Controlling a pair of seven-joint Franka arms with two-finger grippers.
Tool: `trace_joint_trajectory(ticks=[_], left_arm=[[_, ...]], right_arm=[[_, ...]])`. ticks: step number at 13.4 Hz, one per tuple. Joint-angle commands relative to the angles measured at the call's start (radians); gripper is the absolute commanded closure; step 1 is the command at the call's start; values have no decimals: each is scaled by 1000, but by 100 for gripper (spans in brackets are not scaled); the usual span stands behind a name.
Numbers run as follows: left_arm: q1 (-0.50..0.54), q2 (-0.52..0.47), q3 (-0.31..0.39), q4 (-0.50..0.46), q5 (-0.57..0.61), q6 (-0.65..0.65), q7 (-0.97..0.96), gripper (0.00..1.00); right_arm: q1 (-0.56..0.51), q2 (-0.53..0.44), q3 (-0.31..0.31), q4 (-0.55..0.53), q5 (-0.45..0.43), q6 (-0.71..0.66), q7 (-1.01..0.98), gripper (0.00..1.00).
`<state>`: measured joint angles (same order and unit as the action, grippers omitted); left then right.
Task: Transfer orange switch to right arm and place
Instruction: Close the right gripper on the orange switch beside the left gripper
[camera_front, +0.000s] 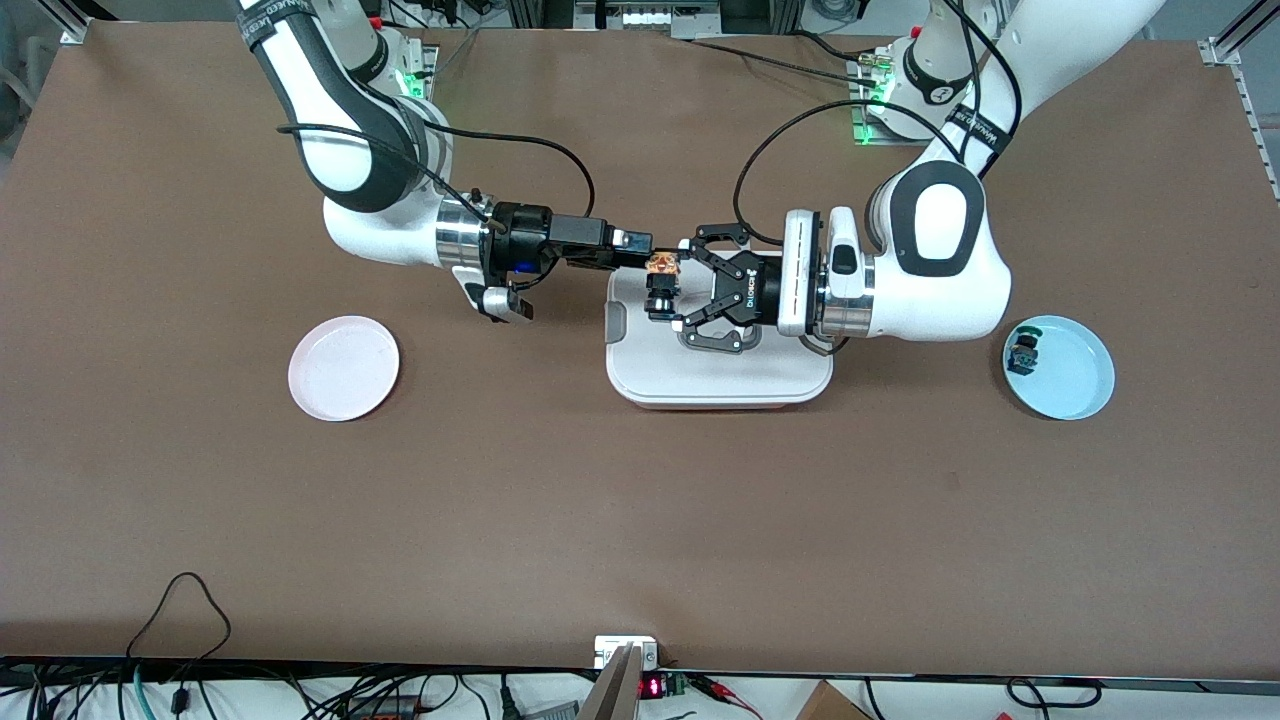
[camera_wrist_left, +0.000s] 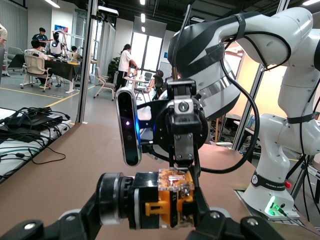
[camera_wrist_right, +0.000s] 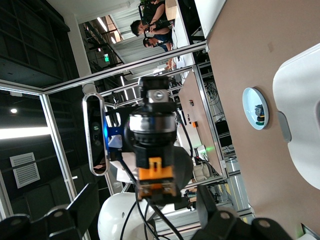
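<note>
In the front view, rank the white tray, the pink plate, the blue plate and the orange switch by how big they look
1. White tray.
2. Pink plate and blue plate: about alike.
3. Orange switch, held up between both grippers.

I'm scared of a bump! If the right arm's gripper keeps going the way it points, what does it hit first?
Most likely the orange switch, held by the left gripper just ahead of the right gripper, above the white tray.

White, black-jointed arms (camera_front: 940, 270) with looping black cables (camera_front: 760, 150)

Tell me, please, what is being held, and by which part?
The left pincer holds the orange switch by its black body; the right pincer reaches its orange end.
</note>
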<state>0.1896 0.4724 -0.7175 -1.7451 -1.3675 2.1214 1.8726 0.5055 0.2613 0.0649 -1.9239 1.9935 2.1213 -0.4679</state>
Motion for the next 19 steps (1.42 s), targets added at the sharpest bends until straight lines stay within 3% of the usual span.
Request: trace_joint_trajectory(ticks=[1, 11, 13, 16, 19], left_arm=[[1, -14, -8, -21, -45, 14, 39, 99], [2, -14, -7, -21, -44, 12, 39, 99], [4, -14, -8, -19, -44, 11, 39, 99], [4, -14, -8, -19, -44, 12, 39, 99], [4, -14, -8, -19, -44, 12, 37, 99]], right_arm=[[18, -1, -7, 12, 25, 22, -12, 19], [28, 33, -7, 31, 25, 28, -63, 48], [31, 36, -7, 31, 25, 28, -66, 63], [30, 36, -7, 31, 24, 31, -78, 100], [28, 36, -7, 32, 22, 46, -72, 100]])
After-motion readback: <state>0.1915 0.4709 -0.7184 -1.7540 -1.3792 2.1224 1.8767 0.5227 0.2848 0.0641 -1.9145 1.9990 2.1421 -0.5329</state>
